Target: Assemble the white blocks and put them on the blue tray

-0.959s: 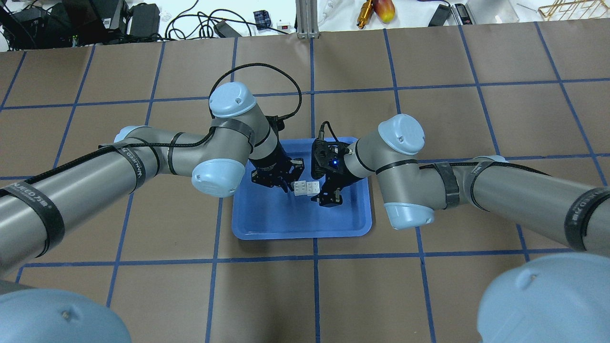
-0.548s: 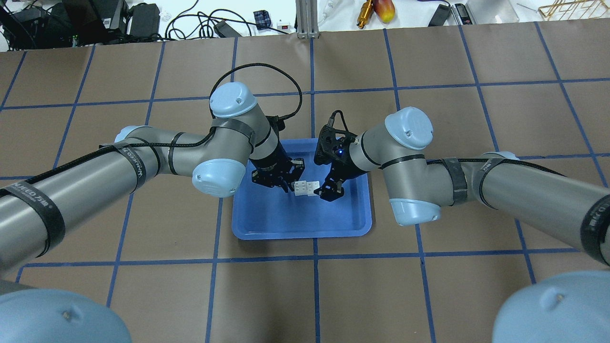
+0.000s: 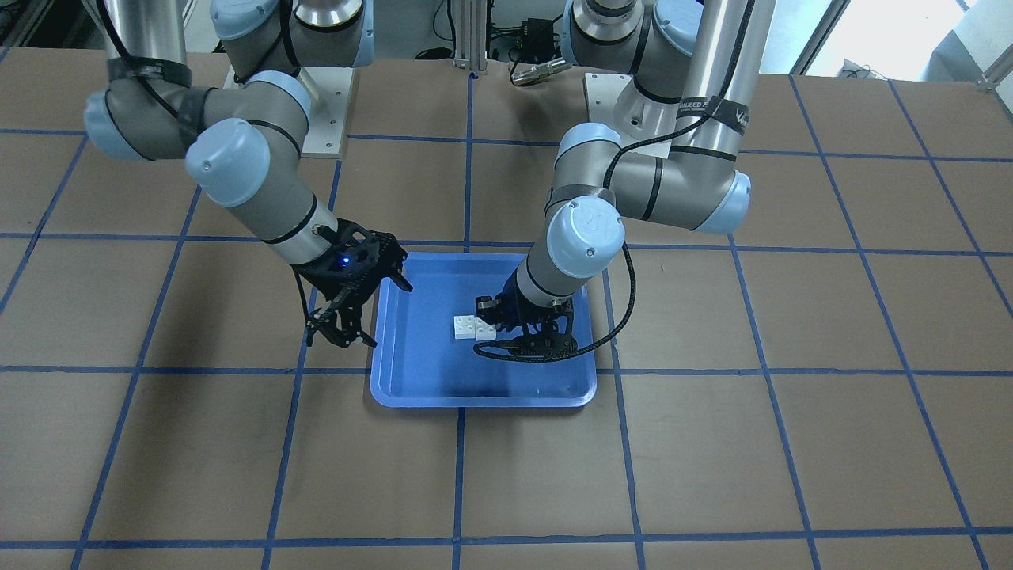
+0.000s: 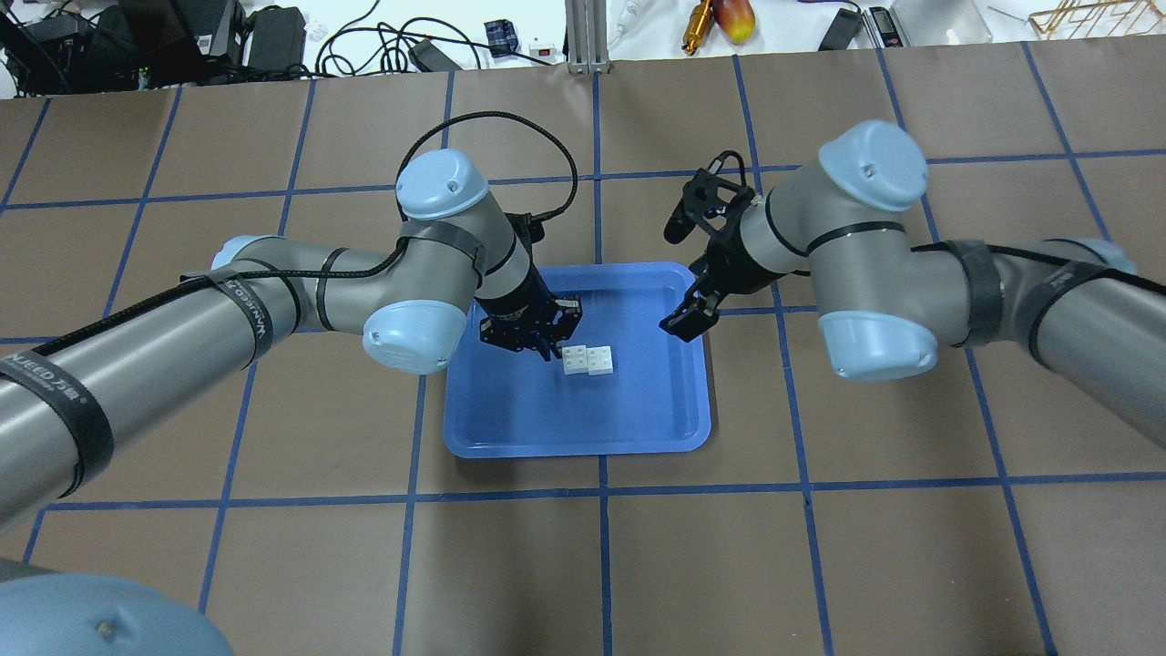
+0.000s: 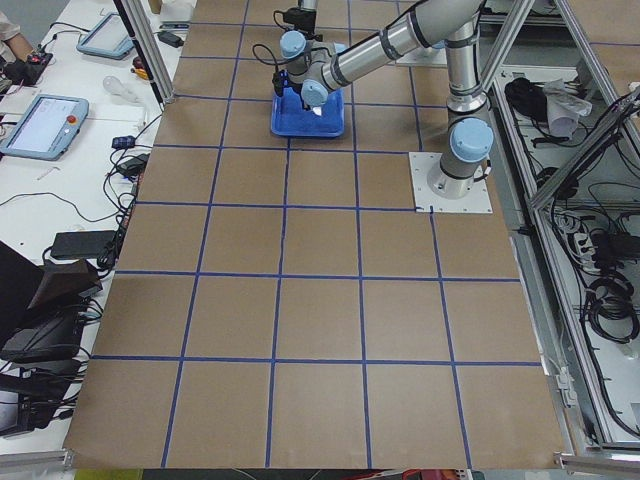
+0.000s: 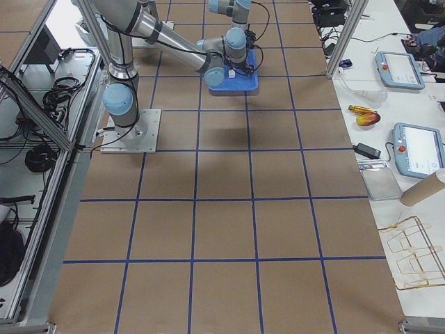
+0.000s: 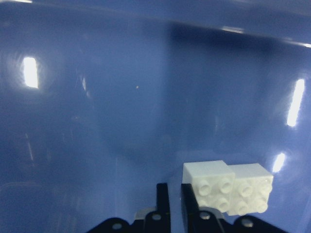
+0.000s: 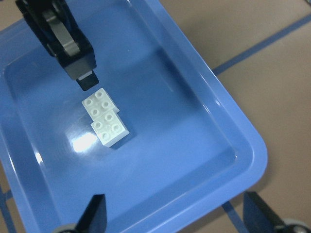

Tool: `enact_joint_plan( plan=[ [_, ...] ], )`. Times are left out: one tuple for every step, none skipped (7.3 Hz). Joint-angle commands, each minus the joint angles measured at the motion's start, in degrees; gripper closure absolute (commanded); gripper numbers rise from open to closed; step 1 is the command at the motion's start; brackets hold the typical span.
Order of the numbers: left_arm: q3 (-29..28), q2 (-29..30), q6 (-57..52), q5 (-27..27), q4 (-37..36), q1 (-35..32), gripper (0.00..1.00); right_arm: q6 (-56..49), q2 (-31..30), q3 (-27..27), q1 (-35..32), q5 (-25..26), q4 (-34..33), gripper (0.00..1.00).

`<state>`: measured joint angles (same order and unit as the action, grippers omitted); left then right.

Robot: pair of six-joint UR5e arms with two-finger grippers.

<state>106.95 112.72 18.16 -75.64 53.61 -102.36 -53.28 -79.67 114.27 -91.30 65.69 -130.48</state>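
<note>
The two white blocks (image 4: 588, 360) are joined side by side and lie on the floor of the blue tray (image 4: 574, 448). They also show in the front view (image 3: 473, 327) and both wrist views (image 7: 228, 187) (image 8: 105, 117). My left gripper (image 4: 549, 353) is low in the tray with its jaws shut, its tips right beside the blocks' left end, holding nothing. My right gripper (image 4: 681, 323) hangs open and empty over the tray's right rim, apart from the blocks; its wrist view shows wide-spread fingers (image 8: 95, 213).
The tray (image 3: 475, 400) sits mid-table on brown paper with a blue tape grid. Cables, boxes and a yellow-red fruit (image 4: 720, 23) lie on the white bench past the far edge. Tablets (image 6: 400, 69) lie on side benches.
My right gripper has drawn back from the blocks, to the right and away, and now stands over the tray's rim. The blocks and my left gripper have barely moved.
</note>
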Motion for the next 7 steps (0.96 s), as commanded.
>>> enact_joint_plan(
  plan=[
    [-3.7,-2.1,-0.2,-0.6,2.9,0.8,0.73,13.7,-4.9,-9.3,4.1,2.8,18.4,0.00],
    [-5.8,-3.6,-0.8,-1.1,6.4,2.0,0.72,23.9,-6.1,-13.9,4.6,6.5,25.1,0.00],
    [-7.3,-5.2,-6.8,-5.3,10.9,3.5,0.72,27.5,-6.5,-18.0,4.6,15.2,32.0,0.00],
    [-9.3,-7.6,-14.3,-10.8,16.8,6.0,0.72,29.0,-6.6,-18.6,4.5,21.3,33.4,0.00],
    [-13.0,-9.6,-15.8,-11.2,22.4,9.7,0.70,35.4,-6.8,-18.6,4.7,22.0,33.5,0.00],
    [-17.0,-10.5,-16.9,-11.2,26.2,11.9,0.63,48.5,-8.2,-19.3,4.6,22.0,36.8,0.00],
    [-19.9,-11.6,-18.1,-11.5,30.8,12.6,0.52,56.2,-10.0,-19.7,4.6,22.1,38.3,0.00]
  ],
)
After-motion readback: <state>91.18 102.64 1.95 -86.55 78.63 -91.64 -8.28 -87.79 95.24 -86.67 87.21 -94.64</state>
